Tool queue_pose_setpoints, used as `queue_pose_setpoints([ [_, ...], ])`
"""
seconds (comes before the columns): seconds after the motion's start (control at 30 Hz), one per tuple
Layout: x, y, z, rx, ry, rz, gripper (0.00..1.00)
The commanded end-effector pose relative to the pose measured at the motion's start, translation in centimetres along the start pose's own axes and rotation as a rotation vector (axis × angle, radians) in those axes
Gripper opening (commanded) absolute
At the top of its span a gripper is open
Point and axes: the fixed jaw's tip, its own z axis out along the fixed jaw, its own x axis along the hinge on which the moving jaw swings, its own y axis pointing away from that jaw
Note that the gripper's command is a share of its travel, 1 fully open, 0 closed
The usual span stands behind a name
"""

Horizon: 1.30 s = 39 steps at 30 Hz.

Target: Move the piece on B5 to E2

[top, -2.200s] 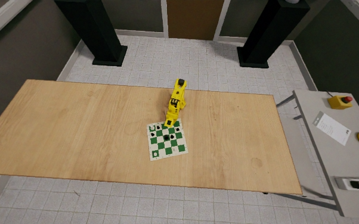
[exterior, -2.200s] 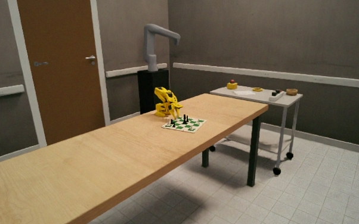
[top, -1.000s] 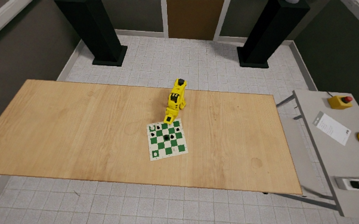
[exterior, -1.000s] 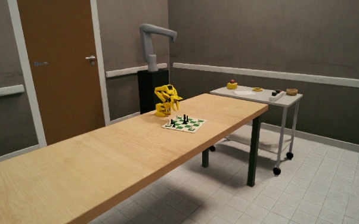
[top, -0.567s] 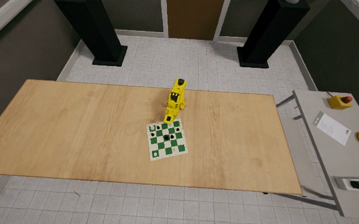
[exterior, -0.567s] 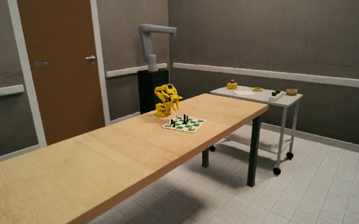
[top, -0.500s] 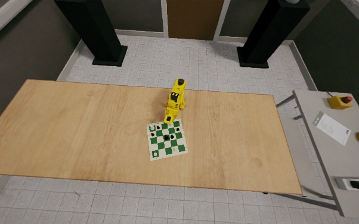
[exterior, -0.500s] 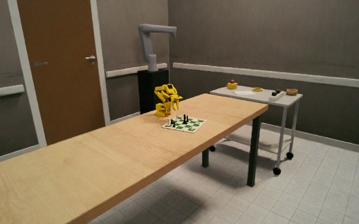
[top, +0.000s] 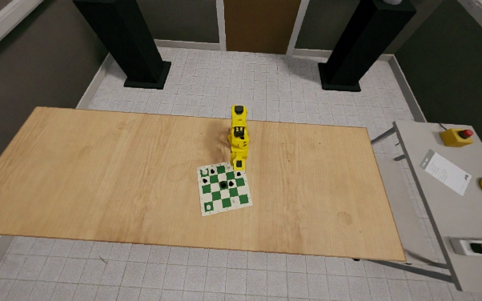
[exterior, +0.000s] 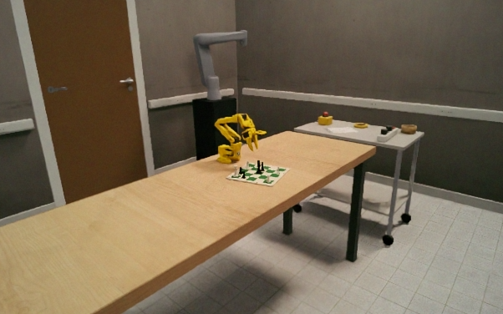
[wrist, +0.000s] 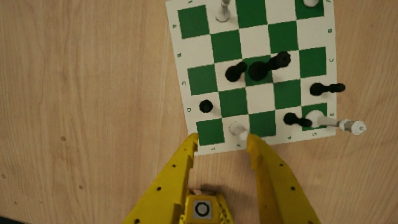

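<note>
White chess piece (wrist: 238,130) stands upright on a white square in the bottom row of the green-and-white chessboard (wrist: 225,47), second from the left in the wrist view. The edge labels are too small to read. Just below it, the yellow jaws are partly open and grip nothing, their tips at the board's lower edge. A tall black chess piece (wrist: 260,70) stands mid-board. The board lies on the light wooden tabletop (wrist: 85,100).
</note>
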Motion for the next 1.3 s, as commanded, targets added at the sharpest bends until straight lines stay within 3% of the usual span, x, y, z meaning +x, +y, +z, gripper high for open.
queue_pose_setpoints([
  [0.0,-0.8,3.0,-0.4,-0.081,0.055,-0.171,0.24],
  [0.33,-0.3,10.9,-1.3,-0.242,0.152,-0.593,0.36],
  [0.4,-0.3,10.9,-1.3,-0.242,0.152,-0.593,0.36],
  [0.53,0.3,12.7,-1.5,-0.273,0.171,-0.687,0.39],
  [0.7,0.6,13.4,-1.6,-0.285,0.179,-0.729,0.4],
  [1.27,0.6,13.5,-1.6,-0.285,0.179,-0.73,0.4],
])
